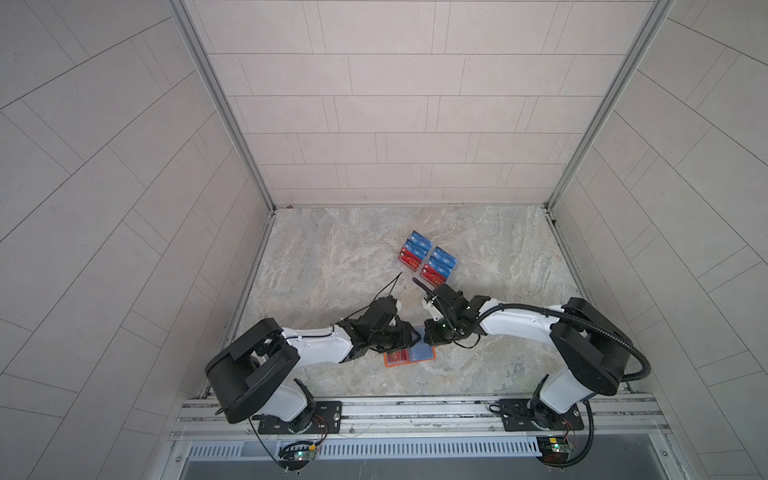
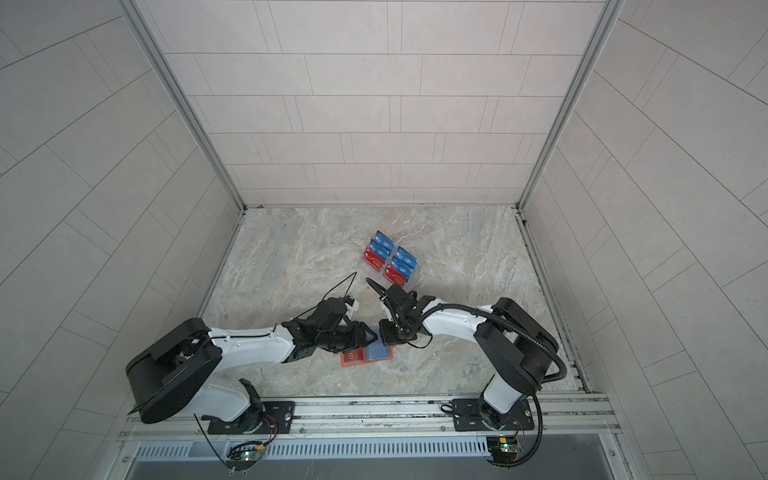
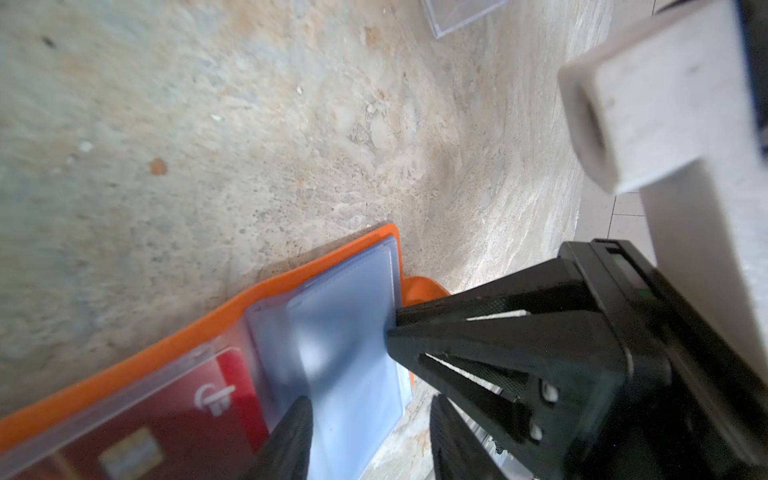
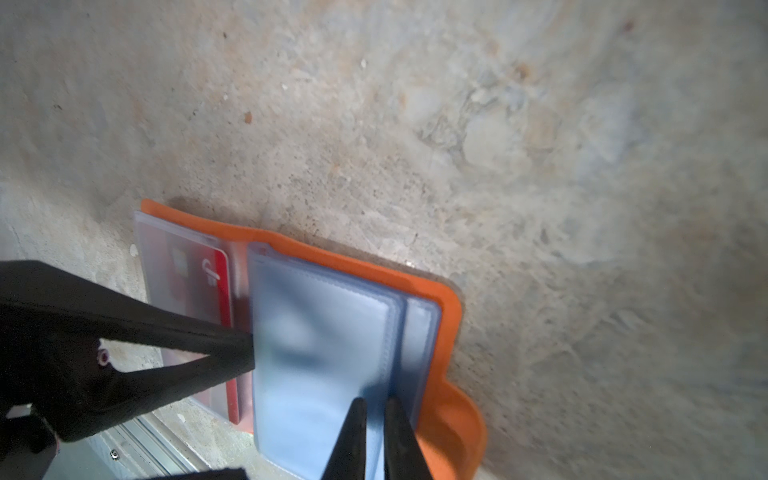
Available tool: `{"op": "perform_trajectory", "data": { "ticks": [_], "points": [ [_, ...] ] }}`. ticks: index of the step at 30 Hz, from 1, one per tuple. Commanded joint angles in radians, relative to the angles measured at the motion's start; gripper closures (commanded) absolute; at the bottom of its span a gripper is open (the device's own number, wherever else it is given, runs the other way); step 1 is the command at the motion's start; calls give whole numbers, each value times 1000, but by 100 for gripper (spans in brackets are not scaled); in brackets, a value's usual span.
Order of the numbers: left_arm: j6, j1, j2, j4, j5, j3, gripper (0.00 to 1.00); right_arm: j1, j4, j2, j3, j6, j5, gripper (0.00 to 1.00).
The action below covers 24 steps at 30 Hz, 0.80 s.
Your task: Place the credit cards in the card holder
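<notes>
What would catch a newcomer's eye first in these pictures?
The left gripper and right gripper meet over the open orange leathery card holder near the front of the marbled table; the right fingers pinch a bluish clear sleeve. Behind, red and blue VIP cards sit in a clear acrylic stand.

Soft, even light in both top views: the pale tiled walls [image 1: 104, 166] are bright, with no hard glare anywhere. The arms [image 1: 316, 338] throw only faint, fuzzy shadows on the worktop [image 1: 332, 257] just beside the card holder [image 1: 409, 358]. Far from the card holder, at the frame edges, the wall lines run straight, only slanted by perspective. Fine detail is a little soft.

In the left wrist view, the clear sleeves [image 3: 332, 353] in the card holder are smeared with blur. The left pincer [image 3: 368, 399] over them is a dark, unfocused mass. A bright patch sits on the worktop just past the holder's tab.

The right wrist view has the same smear on the sleeves, and the right pincer [image 4: 376, 405] is out of focus. There is a small glint beside the holder's orange edge.
</notes>
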Motion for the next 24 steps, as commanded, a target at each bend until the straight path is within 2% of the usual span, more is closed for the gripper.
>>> {"op": "perform_trajectory", "data": {
  "ticks": [1,16,24],
  "points": [
    [-24,-1,21,59,16,-21,50,11,-26,27,-27,6,16,86],
    [-154,-3,25,239,10,-126,50,12,-26,35,-23,5,14,86],
    [-211,-2,65,378,15,-161,53,14,-25,38,-19,5,14,87]
  ]
}}
